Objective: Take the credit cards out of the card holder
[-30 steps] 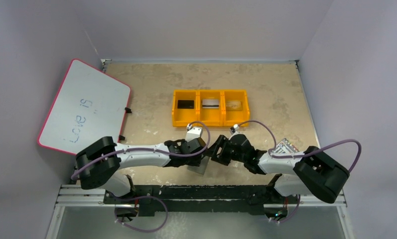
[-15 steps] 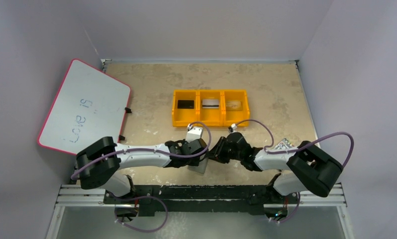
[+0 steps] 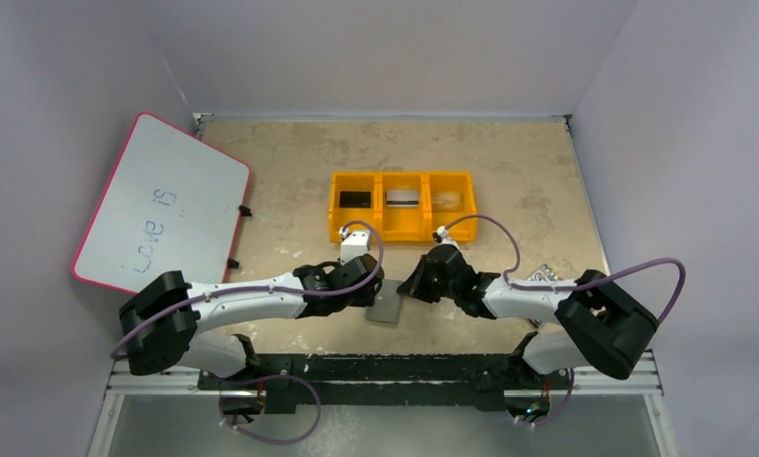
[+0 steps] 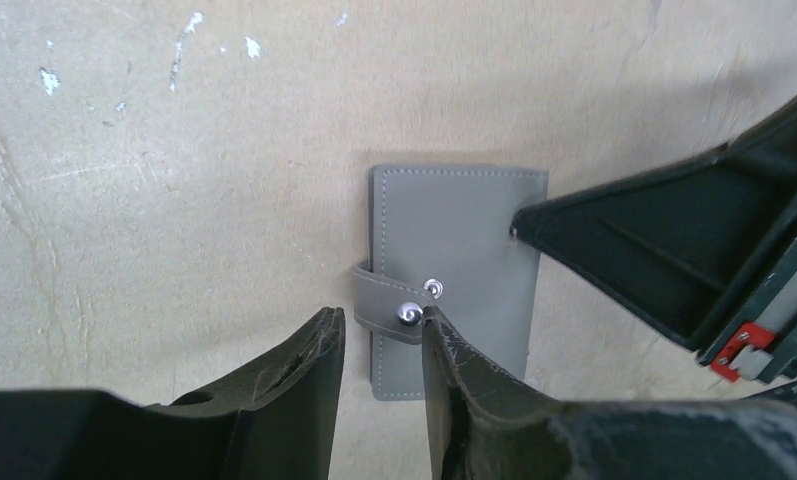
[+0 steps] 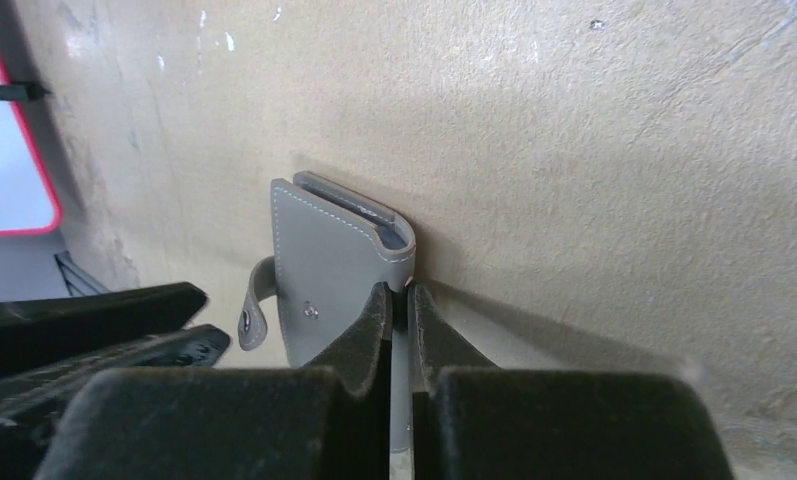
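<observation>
The grey card holder (image 3: 387,310) lies folded on the table near the front edge, its snap tab (image 4: 386,312) undone and looped off its left side. My right gripper (image 5: 401,300) is shut on the holder's right edge (image 5: 399,240). My left gripper (image 4: 382,335) stands open just left of the holder, the tab's end between its fingertips (image 4: 444,345). Three credit cards lie in the yellow bin tray (image 3: 402,234): a black one (image 3: 356,199), a silver one (image 3: 403,198) and a pale one (image 3: 449,200). Whether the holder has cards inside I cannot tell.
A whiteboard (image 3: 161,205) with a red rim leans at the left wall. A small pack (image 3: 545,278) lies by the right arm, mostly hidden by it. Both arms meet over the holder at the table's near edge.
My right gripper has closed on the holder's edge. My left gripper has narrowed and shifted slightly away from the front edge.
</observation>
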Robot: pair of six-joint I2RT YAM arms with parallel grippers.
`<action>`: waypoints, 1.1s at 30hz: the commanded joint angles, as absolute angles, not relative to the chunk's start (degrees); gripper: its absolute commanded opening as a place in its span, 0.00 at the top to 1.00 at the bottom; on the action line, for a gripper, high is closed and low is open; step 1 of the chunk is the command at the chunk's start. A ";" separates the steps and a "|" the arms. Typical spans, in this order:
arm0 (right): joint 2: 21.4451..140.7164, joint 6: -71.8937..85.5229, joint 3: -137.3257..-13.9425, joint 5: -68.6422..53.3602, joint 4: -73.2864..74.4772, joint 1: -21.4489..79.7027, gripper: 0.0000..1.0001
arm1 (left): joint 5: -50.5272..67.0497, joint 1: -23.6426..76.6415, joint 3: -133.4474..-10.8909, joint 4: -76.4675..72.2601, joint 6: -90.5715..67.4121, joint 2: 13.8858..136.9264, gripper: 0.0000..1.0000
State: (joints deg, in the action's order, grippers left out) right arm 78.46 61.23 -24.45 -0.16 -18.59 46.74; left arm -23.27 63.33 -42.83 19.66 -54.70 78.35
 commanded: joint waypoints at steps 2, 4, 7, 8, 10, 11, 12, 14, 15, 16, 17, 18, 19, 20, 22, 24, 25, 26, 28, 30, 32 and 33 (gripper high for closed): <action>79.45 54.83 -27.44 1.49 -13.03 45.42 0.98 | -27.65 62.75 -42.49 18.49 -58.54 75.81 0.55; 80.19 53.27 -29.73 0.79 -9.59 45.10 0.92 | -27.29 62.40 -42.23 17.50 -58.89 76.64 0.50; 80.12 50.52 -33.86 -0.85 -4.63 45.07 0.83 | -27.77 61.77 -43.75 18.89 -60.51 78.46 0.45; 79.33 50.09 -34.72 -0.95 -2.96 45.09 0.81 | -27.34 61.66 -44.69 19.36 -60.96 78.64 0.43; 76.94 50.52 -35.73 -0.42 0.17 45.05 0.73 | -26.05 61.59 -47.19 20.06 -60.82 78.28 0.38; 75.48 51.15 -36.71 -0.14 2.43 44.96 0.72 | -25.60 61.53 -48.56 21.18 -61.00 77.87 0.33; 74.05 51.91 -37.87 -0.09 5.40 44.90 0.71 | -25.34 61.55 -50.16 22.93 -61.35 77.57 0.28; 71.13 54.18 -39.92 -0.37 10.07 44.89 0.65 | -25.07 60.75 -52.92 28.96 -62.66 78.04 0.24; 69.67 55.55 -40.42 -0.43 12.01 44.85 0.62 | -24.70 60.46 -53.83 30.90 -63.41 78.39 0.21; 67.98 56.94 -40.37 -0.27 12.52 44.90 0.58 | -24.17 60.39 -54.14 31.61 -63.55 78.68 0.19; 66.16 58.42 -39.66 0.37 12.01 44.91 0.54 | -23.75 60.32 -54.09 31.82 -63.82 78.93 0.18; 64.52 59.73 -38.21 1.39 10.74 44.91 0.52 | -23.47 60.23 -53.59 31.72 -64.03 79.17 0.16; 62.90 61.20 -36.67 2.90 9.69 44.85 0.49 | -23.39 60.18 -52.79 30.57 -63.77 79.33 0.13; 61.42 62.33 -35.16 4.22 8.98 44.82 0.45 | -23.19 60.21 -51.47 28.88 -63.26 79.36 0.11; 58.01 62.93 -32.25 6.85 6.39 44.78 0.37 | -24.12 60.25 -49.37 26.39 -62.83 79.02 0.06; 55.75 65.88 -29.72 8.75 6.29 44.40 0.21 | -24.89 60.12 -48.77 26.85 -64.05 78.82 0.02; 54.95 67.05 -29.27 8.49 6.40 43.86 0.16 | -25.00 60.09 -49.11 27.29 -63.76 79.02 0.01; 54.33 66.78 -28.76 7.96 5.43 43.48 0.15 | -25.49 60.11 -49.39 27.74 -63.18 79.38 0.00; 53.86 66.47 -27.41 7.61 3.12 43.42 0.14 | -26.27 60.11 -49.77 27.69 -61.66 80.60 0.01; 54.50 67.53 -26.83 7.90 3.00 43.37 0.15 | -26.64 60.23 -51.40 28.76 -60.46 83.24 0.03; 55.38 66.91 -27.62 7.87 4.20 43.40 0.15 | -27.02 61.17 -54.42 30.66 -59.51 87.48 0.05; 55.94 66.29 -28.08 7.87 4.77 43.37 0.15 | -27.81 61.96 -55.71 31.40 -59.17 89.02 0.06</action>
State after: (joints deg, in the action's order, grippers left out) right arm 55.07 65.47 -26.89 5.82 6.20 43.44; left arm -25.02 60.47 -50.24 29.26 -61.67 83.55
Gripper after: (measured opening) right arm 0.852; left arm 0.959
